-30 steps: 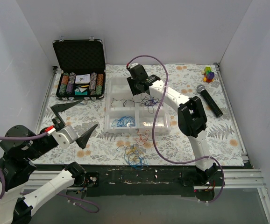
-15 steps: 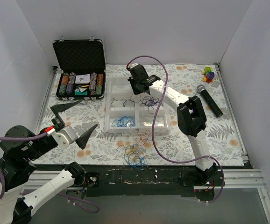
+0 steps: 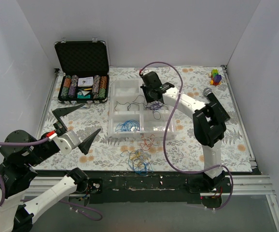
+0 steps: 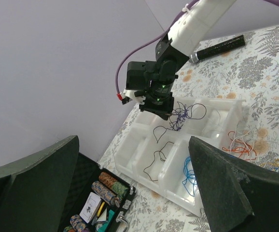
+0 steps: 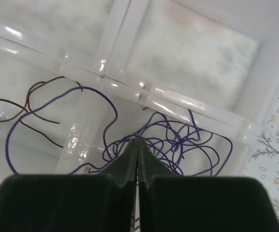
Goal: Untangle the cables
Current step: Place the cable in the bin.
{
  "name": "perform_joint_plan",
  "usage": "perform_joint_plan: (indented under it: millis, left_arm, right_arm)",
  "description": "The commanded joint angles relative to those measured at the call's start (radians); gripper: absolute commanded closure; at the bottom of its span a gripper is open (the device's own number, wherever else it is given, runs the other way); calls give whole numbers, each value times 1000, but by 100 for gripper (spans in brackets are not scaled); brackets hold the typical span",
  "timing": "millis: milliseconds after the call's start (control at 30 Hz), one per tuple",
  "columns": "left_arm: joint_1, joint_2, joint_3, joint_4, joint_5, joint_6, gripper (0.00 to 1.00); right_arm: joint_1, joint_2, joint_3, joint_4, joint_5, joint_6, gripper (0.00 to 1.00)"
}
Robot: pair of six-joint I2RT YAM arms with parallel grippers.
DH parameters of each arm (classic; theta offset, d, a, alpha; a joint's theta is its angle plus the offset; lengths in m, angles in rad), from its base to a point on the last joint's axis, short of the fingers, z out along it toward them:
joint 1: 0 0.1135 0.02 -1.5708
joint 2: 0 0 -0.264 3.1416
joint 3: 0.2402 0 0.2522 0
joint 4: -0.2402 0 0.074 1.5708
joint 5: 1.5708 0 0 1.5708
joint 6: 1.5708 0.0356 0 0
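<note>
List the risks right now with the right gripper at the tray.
1. The right gripper is shut on nothing above the purple cables, which drape over a divider of the tray. A pull may snag there and drag the tray, since the left gripper is open and away from it.
2. A purple loop lies by the dark cable and could hook it.

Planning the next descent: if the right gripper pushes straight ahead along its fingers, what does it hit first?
The purple cables bunched ahead of the right gripper's closed tips, then probably the white tray's divider just behind them; depth is unclear.
</note>
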Motion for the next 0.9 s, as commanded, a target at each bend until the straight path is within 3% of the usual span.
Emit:
perform_joint_plan:
  millis: [0,233,367,467,733,867]
  left_arm:
    - [1,-1,4,-5,-7,4,2]
    - [1,2,17,-11,-4,5,2]
    - [1,11,24,-13,-1,7,2]
    - [1,16,30,-11,-1,7,2]
    - [1,19,32,-5,5,8,2]
    - [1,19,35,-5,4,5,2]
  right_arm:
    - [-33,-110,-84,58,37,1,99]
    - [-58,-161,-132,63,5,17,97]
    - [-47,-185,-95,64,-19,18,72]
    - [-8,-193,-54,69,-16,-20,59]
    - [104,-159,14,54,-90,-159,40]
    - [124,-119,32,29,-96,-186,37]
